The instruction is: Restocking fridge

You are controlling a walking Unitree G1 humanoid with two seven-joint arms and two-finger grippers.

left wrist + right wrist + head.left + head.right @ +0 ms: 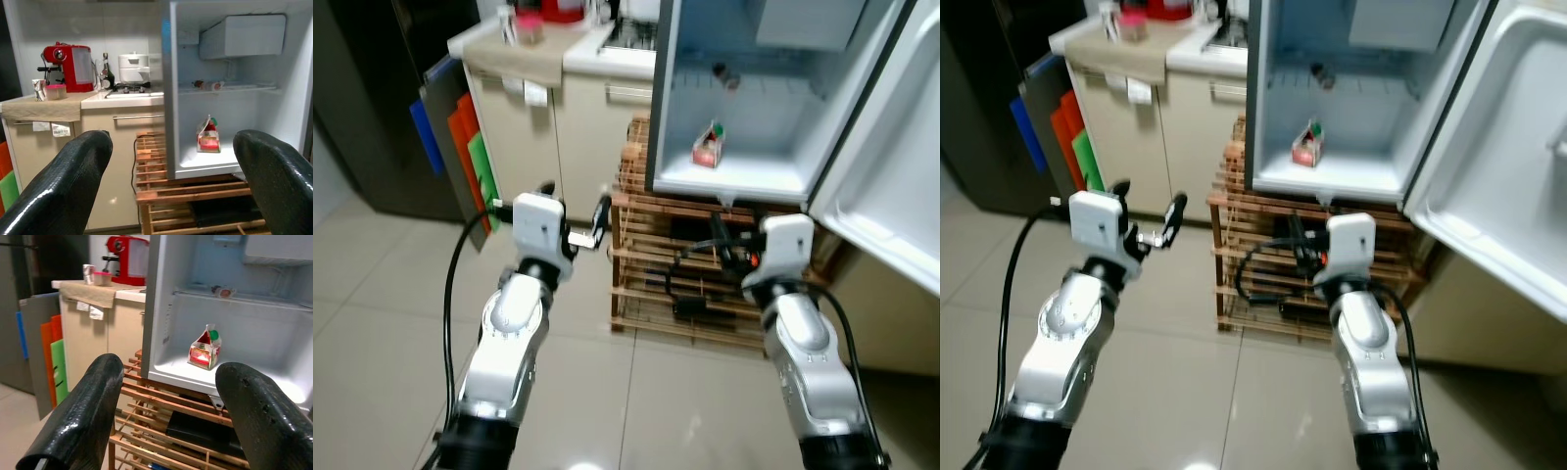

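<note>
Open white mini fridge (pixel 773 181) on slatted wooden rack (pixel 646 284), door swung right.
1 small red-and-white gabled carton (pixel 708 149) stood on the smooth floor; left gripper (pixel 574 217) and right gripper (pixel 171 401) hovered wide, empty; possibly a jar above.

The fridge (pixel 734 176) stands ahead and to the right on a slatted wooden rack (pixel 646 284), its door (pixel 891 206) swung open to the right. Inside, a small carton (pixel 708 147) sits upright on the fridge floor, and a small item (pixel 224 292) lies on the wire shelf (pixel 244 298) above and behind it. Left of the fridge is a cabinet whose surface (pixel 117 100) carries a coffee machine (pixel 68 66), a bottle (pixel 106 73) and a pot (pixel 133 67) — the machine farthest left. Flat boards (pixel 460 157) lean against the cabinet's left end. Both tools hang before the rack — the left tool (pixel 576 211) towards the cabinet, the right tool (pixel 1298 240) below the fridge.
</note>
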